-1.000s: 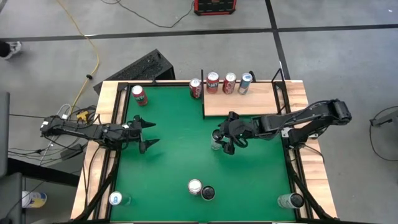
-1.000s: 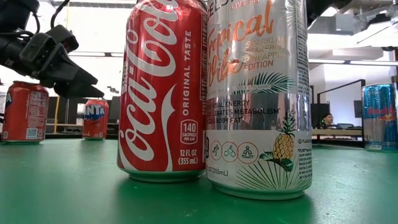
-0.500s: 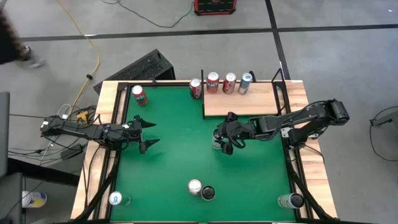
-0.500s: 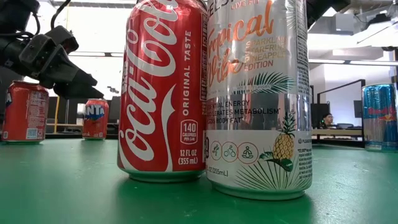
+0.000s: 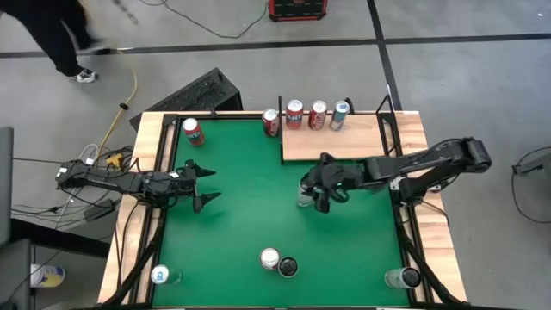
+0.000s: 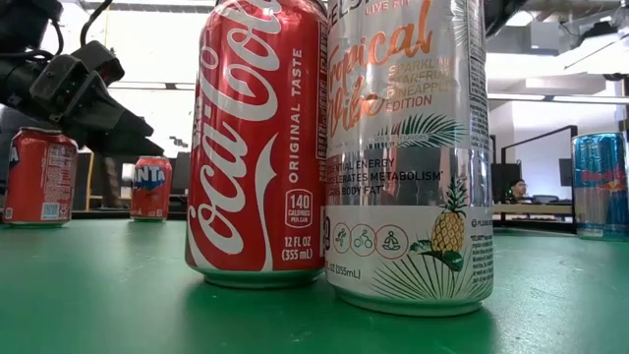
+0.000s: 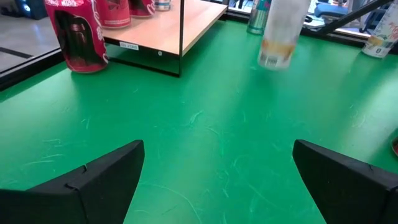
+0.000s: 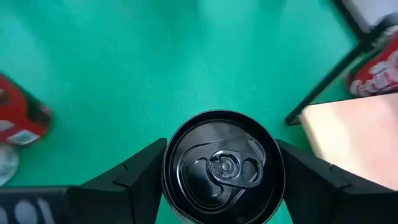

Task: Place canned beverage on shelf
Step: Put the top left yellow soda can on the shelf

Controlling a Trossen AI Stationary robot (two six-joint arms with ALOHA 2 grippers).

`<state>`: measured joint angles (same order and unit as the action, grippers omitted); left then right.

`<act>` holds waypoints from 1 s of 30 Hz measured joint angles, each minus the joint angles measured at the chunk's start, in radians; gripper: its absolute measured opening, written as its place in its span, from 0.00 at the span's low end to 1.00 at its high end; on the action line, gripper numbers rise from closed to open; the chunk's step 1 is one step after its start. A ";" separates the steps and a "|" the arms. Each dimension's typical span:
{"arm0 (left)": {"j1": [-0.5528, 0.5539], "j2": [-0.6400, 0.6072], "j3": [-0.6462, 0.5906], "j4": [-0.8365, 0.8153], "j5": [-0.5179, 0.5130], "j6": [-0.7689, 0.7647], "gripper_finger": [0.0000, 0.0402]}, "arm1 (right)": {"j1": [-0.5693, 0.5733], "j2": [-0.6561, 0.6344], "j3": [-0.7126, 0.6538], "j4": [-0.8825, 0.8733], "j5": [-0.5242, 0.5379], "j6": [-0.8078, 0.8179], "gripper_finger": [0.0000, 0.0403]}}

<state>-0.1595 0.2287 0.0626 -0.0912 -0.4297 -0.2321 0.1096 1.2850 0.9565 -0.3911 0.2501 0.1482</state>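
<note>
The right gripper [image 5: 312, 196] is set around a can [image 8: 222, 167], fingers at its sides, in front of the shelf [image 5: 344, 142]. The left gripper [image 5: 204, 184] is held wide apart over the green table [image 5: 241, 215]. A person [image 5: 52, 30] is seen on the grey floor.

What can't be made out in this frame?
- Grip contact: the right gripper has a finger on each side of the black-topped can, but the right wrist view can't settle whether they press it.
- That can's label: in the high view the gripper covers it; in the left wrist view it is blurred.
- Low view: two near cans hide the shelf and right gripper.
- Person: cut off by the high view's top edge.
</note>
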 joint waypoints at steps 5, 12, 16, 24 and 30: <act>0.000 0.000 0.000 -0.001 -0.002 0.001 0.99 | -0.026 -0.136 0.020 -0.111 0.009 -0.008 0.70; 0.000 0.000 0.000 -0.001 -0.003 0.002 0.99 | -0.147 -0.280 0.034 -0.260 0.038 -0.029 0.70; 0.000 0.000 0.000 -0.001 -0.003 0.003 0.99 | -0.250 -0.320 0.034 -0.296 0.044 -0.073 0.70; 0.000 0.000 0.000 -0.003 -0.004 0.003 0.99 | -0.475 -0.323 0.034 -0.327 0.037 -0.173 0.70; 0.000 0.000 0.001 -0.006 -0.005 0.024 0.99 | -0.638 -0.322 0.034 -0.330 -0.001 -0.226 0.70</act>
<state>-0.1595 0.2290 0.0631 -0.0974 -0.4343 -0.2078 -0.5287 0.9627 0.9901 -0.7215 0.2496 -0.0777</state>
